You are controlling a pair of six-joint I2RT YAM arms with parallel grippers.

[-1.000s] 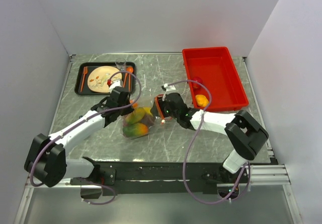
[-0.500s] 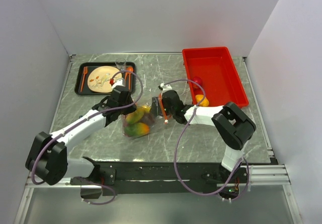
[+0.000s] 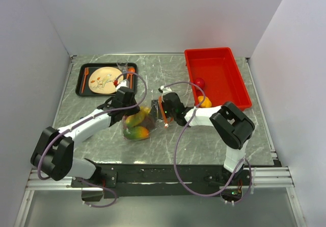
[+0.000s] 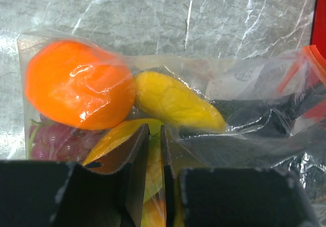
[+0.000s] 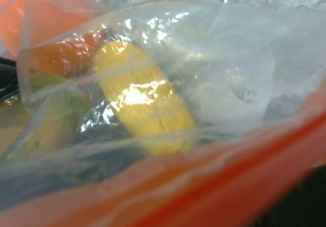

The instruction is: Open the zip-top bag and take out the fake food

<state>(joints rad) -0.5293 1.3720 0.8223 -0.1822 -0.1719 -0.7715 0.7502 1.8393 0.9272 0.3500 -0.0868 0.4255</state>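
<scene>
Showing from above a right hand (image 3: 166,110) drawn in closer against the clear floppy zip-top bag (image 3: 146,119) of glossy plastic fruit (image 3: 136,132) mid-worktop (image 3: 168,74), grip unreadable; from the left wrist, a left hand (image 4: 151,135) nearly shut, not yet pinching bag film; from the right wrist, the orange-red zipper strip (image 5: 204,186) and fruit through the clear film, the mouth seemingly not yet open.

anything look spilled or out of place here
Nothing looks spilled or damaged. The zip-top bag lies crumpled between the left end effector, which is not yet pinching it, and the right end effector, with fake food inside.
</scene>
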